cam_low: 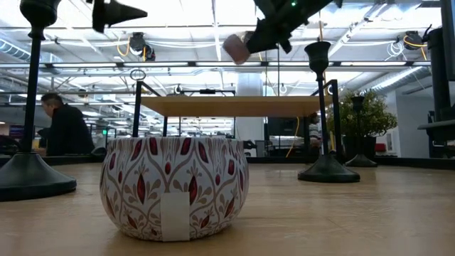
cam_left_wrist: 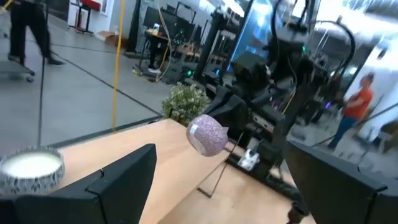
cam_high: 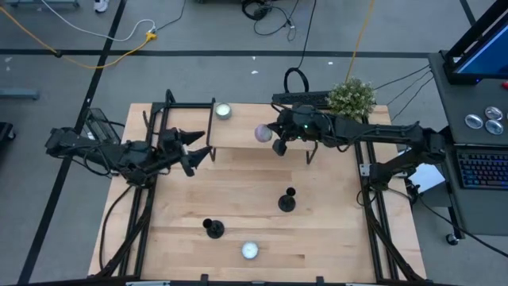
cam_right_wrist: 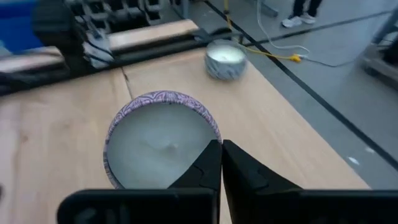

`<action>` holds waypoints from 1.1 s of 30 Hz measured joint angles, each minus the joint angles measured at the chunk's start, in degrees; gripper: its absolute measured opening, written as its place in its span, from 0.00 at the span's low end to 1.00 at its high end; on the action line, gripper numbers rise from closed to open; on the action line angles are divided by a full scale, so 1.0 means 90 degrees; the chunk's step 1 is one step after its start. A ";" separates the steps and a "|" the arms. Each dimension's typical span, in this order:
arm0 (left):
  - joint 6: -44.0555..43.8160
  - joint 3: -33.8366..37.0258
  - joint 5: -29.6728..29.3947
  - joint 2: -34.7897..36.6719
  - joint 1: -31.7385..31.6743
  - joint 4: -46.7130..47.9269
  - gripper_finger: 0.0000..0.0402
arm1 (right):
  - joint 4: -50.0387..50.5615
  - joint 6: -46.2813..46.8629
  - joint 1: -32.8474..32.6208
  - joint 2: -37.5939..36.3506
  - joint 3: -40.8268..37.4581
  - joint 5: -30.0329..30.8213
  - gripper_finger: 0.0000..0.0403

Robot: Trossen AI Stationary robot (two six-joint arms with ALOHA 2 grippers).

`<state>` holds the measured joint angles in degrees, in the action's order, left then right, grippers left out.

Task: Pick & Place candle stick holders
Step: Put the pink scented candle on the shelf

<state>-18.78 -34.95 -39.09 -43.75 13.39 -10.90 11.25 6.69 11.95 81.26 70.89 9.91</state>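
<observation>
At left we see the left gripper [cam_high: 200, 145], jaws spread, holding nothing. On the table [cam_high: 333, 238], two candle stick holders [cam_high: 213, 229] [cam_high: 287, 200] stand lower centre. Upper centre, the right gripper [cam_high: 270, 132], jaws pressed together, pinches a purple candle tin [cam_high: 263, 133].

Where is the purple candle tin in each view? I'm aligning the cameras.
High view: purple candle tin at the right claw, over the shelf.
Low view: top centre, hanging in the air.
Left wrist view: centre, beside the potted plant.
Right wrist view: centre, rim pinched.
Shared landmark: the potted plant.
</observation>
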 joint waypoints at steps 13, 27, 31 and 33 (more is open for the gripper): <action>0.0245 -0.2355 0.0085 -0.2313 -0.0576 0.3103 0.90 | -0.0413 0.0346 0.0012 0.0425 0.0000 -0.0703 0.00; 0.1878 -0.3557 0.1239 -0.3936 -0.1072 0.3239 0.90 | -0.0106 0.0329 0.0014 0.0417 0.0000 -0.0789 0.00; 0.2085 -0.3661 0.1369 -0.4189 -0.1122 0.3228 0.90 | -0.0027 0.0329 0.0014 0.0415 0.0000 -0.0791 0.00; 0.2078 -0.3675 0.1458 -0.4274 -0.1159 0.3240 0.90 | 0.0003 0.0326 0.0014 0.0415 0.0000 -0.0794 0.00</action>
<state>-0.08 -68.03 -25.97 -82.22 2.96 18.26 11.27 9.63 12.08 84.99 70.89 2.76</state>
